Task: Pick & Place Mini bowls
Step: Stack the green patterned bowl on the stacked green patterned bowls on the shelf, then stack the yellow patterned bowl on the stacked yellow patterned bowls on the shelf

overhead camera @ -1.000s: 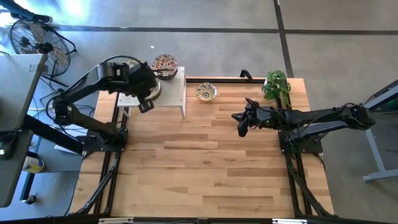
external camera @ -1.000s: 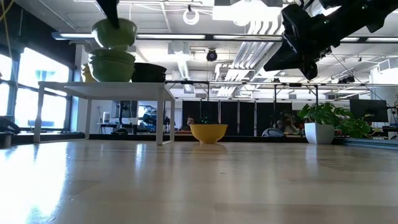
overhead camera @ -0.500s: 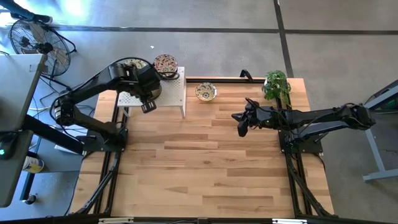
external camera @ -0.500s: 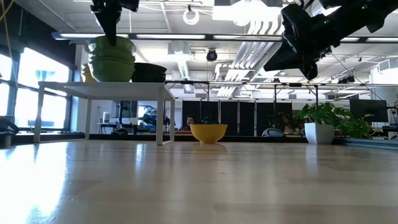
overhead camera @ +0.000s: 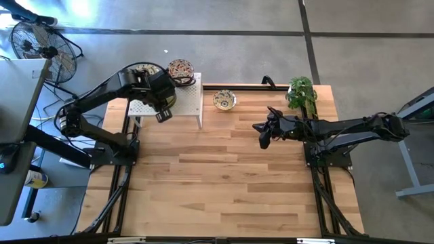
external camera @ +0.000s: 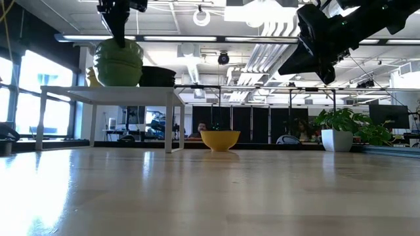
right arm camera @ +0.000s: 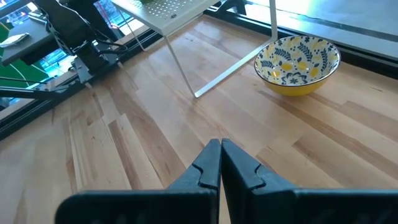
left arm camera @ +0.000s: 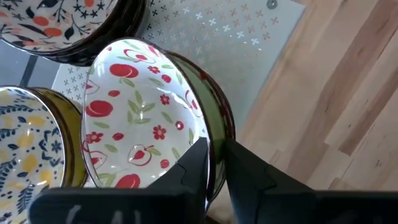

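Observation:
A white perforated rack (overhead camera: 190, 102) stands at the table's far left and carries stacks of mini bowls. My left gripper (left arm camera: 216, 158) is over the rack, slightly open around the rim of the top bowl (left arm camera: 140, 118) of a green-sided stack (external camera: 119, 63); this bowl is white inside with red fruit and green leaves. Beside it on the rack sit a dark bowl with red flowers (left arm camera: 59, 25) and a yellow bowl with blue leaves (left arm camera: 28, 146). Another yellow bowl (overhead camera: 224, 100) rests by its base on the table, right of the rack. My right gripper (overhead camera: 263, 140) hangs shut above the table's right half, touching nothing. My left gripper has just let go of the top green-sided bowl's rim (left arm camera: 208, 127), on the side nearest the rack's front edge. One finger (left arm camera: 196, 162) is inside the bowl and the other (left arm camera: 242, 165) is outside its wall. The fingers come from above, pointing down. The bowl sits nested in the green stack (external camera: 119, 63).
A potted plant (overhead camera: 302, 92) stands at the table's far right corner. A black rail (overhead camera: 264, 85) runs along the far edge. Bare wood (overhead camera: 217, 183) fills the middle and near part of the table. The rack's thin legs (external camera: 172, 124) stand on the table.
My left gripper has come down over the rack. The green-sided bowl it has just let go of, which hung clear above the green stack a second ago, has sunk and now sits nested in that stack. My right arm has kept still.

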